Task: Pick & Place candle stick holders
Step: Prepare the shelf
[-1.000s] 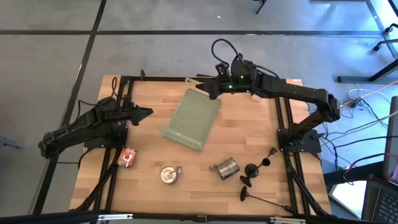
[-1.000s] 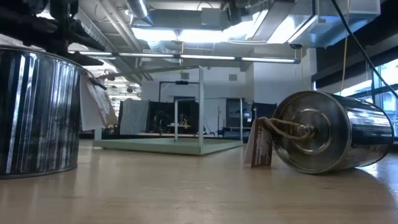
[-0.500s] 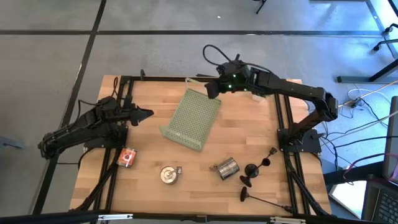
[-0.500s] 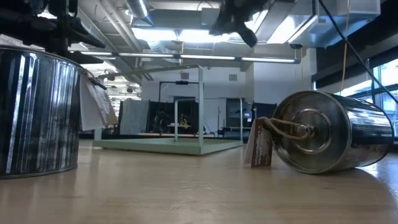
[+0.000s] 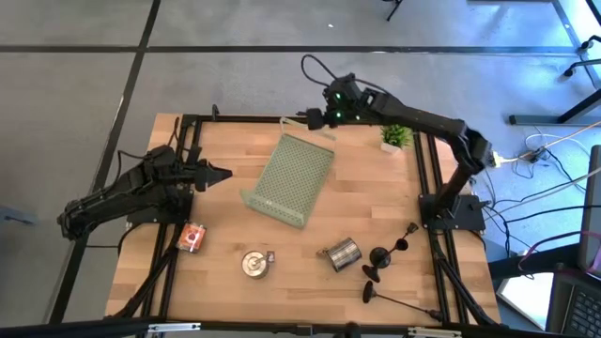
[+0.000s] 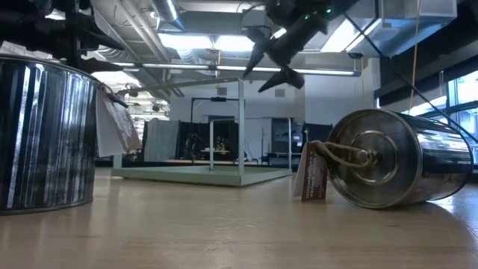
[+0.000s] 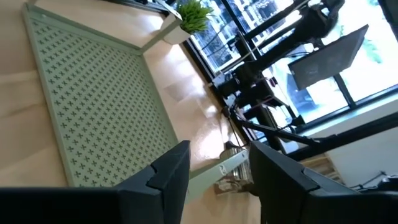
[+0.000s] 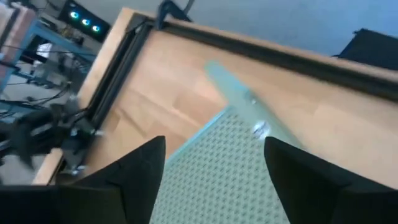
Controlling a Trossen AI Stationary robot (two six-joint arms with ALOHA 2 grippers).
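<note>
My right end effector [image 5: 310, 118] hung spread and empty over the desk's [image 5: 366, 202] far edge; the left end effector [image 5: 223, 173] waited, parted. The candle stick holders [image 5: 387, 255] lay near the right front corner, details indistinct.

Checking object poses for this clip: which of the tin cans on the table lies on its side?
The silver ribbed tin can nearest the black candle stick holders; the other silver can stands upright, its round top showing.

Two arms over a wooden table with a green perforated tray

The right gripper [image 5: 314, 118] hangs at the tray's [image 5: 291, 178] far edge; the left gripper [image 5: 223, 173] waits left of it. Three black candle stick holders [image 5: 383, 258] lie near right, beside a tipped silver can [image 5: 342, 253].
</note>
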